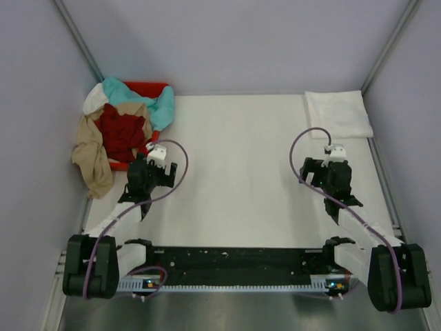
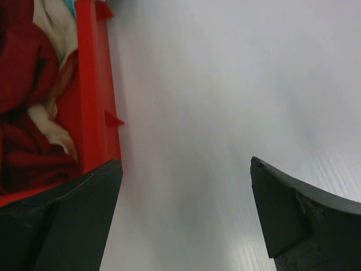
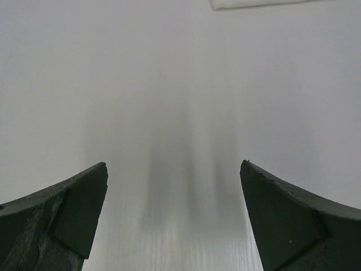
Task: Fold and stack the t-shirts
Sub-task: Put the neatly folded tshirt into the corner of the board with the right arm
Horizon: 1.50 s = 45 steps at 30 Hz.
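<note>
Left gripper (image 2: pixel 186 164): jaws spread wide, nothing between them; over bare table (image 1: pixel 234 165), just beside the right wall of the red bin (image 2: pixel 93 84).
Right gripper (image 3: pixel 174 165): jaws likewise spread, holding nothing; over bare table on the right side.
Heap of tees (image 1: pixel 114 121): piled in and over the red bin at the far-left corner; ahead and left of the left gripper, not touched by it.
Dark red tee (image 1: pixel 120 132): middle of heap, closest to the left gripper.
Teal tee (image 1: pixel 162 107): draped over the bin's far-right part.
Tan tee (image 1: pixel 93 155): spilling over the bin's left edge towards the table.
Folded white tee (image 1: pixel 339 114): flat in the far-right corner, ahead of the right gripper, apart from it.
Hidden: most of the bin under cloth; count of tees in heap not readable.
Cut off: folded white tee only a sliver at the top edge of the right wrist view.
Unclear: pale cloth at heap's far left, cream or white, cannot tell; bin contents blurred in the left wrist view.
</note>
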Each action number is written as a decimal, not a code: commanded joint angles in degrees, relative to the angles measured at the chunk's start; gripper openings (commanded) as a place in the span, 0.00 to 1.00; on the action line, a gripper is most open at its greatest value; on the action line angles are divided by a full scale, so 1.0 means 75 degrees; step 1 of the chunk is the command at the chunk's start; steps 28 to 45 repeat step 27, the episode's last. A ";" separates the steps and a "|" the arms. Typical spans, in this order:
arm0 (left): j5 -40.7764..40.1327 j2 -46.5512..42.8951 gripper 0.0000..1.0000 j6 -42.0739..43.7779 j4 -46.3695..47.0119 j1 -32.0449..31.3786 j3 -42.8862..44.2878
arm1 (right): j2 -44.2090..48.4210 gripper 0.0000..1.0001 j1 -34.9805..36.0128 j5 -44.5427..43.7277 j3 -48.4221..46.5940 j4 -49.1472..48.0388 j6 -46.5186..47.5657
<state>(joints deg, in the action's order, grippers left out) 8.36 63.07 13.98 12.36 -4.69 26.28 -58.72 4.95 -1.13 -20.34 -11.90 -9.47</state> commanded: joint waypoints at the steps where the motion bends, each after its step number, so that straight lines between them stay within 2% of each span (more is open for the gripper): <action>1: -0.0224 -0.0148 0.99 -0.0843 0.4836 0.0273 -0.1906 | 0.0552 0.99 0.0008 -0.0786 0.0928 -0.2430 0.0770; 2: -0.0027 -0.0055 0.99 -0.0856 0.5343 0.0332 -0.2177 | 0.0494 0.99 0.0019 -0.1043 0.1209 -0.2804 0.0829; 3: 0.0161 0.0074 0.99 -0.0833 0.5696 0.0367 -0.2319 | 0.0540 0.99 0.0008 -0.1022 0.1200 -0.2576 0.0795; 5: 0.0349 0.0111 0.99 -0.0925 0.5409 0.0391 -0.2205 | 0.0599 0.99 0.0008 -0.0975 0.1409 -0.3202 0.0911; 8: 0.0666 0.0169 0.99 -0.0926 0.5161 0.0402 -0.2028 | 0.0610 0.99 0.0019 -0.1022 0.1376 -0.3136 0.0900; 21: 0.0068 0.0216 0.99 -0.1419 0.4118 0.0402 -0.1571 | 0.0657 0.99 0.0008 -0.1221 0.1411 -0.3136 0.0818; 45: 0.0081 0.0110 0.99 -0.1442 0.4200 0.0402 -0.1676 | 0.0459 0.99 0.0008 -0.1209 0.1271 -0.3054 0.0806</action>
